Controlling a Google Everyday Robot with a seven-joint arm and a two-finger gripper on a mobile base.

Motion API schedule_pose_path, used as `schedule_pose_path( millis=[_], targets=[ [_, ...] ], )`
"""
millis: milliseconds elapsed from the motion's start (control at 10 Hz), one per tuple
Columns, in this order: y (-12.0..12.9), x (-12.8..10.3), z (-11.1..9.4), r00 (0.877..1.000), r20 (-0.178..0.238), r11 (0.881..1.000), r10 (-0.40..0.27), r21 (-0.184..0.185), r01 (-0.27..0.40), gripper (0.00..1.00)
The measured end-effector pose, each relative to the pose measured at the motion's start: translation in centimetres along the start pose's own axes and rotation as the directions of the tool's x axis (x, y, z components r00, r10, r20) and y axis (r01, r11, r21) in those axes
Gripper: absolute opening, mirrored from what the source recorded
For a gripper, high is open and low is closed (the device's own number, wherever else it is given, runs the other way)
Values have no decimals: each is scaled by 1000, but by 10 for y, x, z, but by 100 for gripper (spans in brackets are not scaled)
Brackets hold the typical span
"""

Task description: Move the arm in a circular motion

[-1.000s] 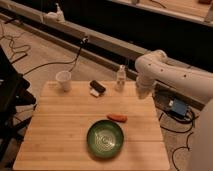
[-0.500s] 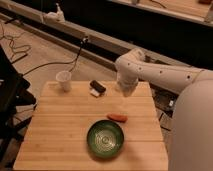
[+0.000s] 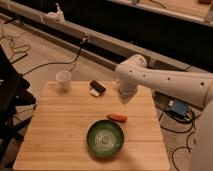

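The arm, thick, white and rounded, reaches in from the right edge of the camera view. It bends at a bulbous joint above the far right part of the wooden table. Its end points down, and the gripper hangs shut well above the tabletop near the back edge. The gripper is to the right of a black and white object and holds nothing that I can see.
On the table are a white cup at the back left, an orange item and a green bowl at the front centre. A blue box and cables lie on the floor to the right. Dark furniture stands at left.
Over the last second the arm's end swung left from over the table's back right corner to over its back edge. It now hides a small bottle that stood there.
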Motion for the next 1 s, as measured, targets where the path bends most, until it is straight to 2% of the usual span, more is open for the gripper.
schedule_pose_path(
  millis=[100, 200, 300, 500, 600, 700, 900, 1000],
  targets=[
    [-18, 10, -7, 1000, 8, 999, 29, 17, -29, 0],
    [-48, 22, -13, 996, 16, 995, 91, 39, -91, 0],
    [-67, 25, -16, 990, 15, 989, 141, 45, -142, 0],
    [-88, 19, -12, 972, -2, 972, 234, 27, -234, 0],
    [-92, 11, -5, 963, -25, 964, 267, 15, -267, 0],
    [-88, 1, 1, 960, -42, 961, 276, 2, -276, 0],
    [-66, -27, 14, 962, -75, 964, 261, -34, -264, 0],
    [-57, -31, 18, 966, -82, 967, 246, -44, -250, 0]
  ],
)
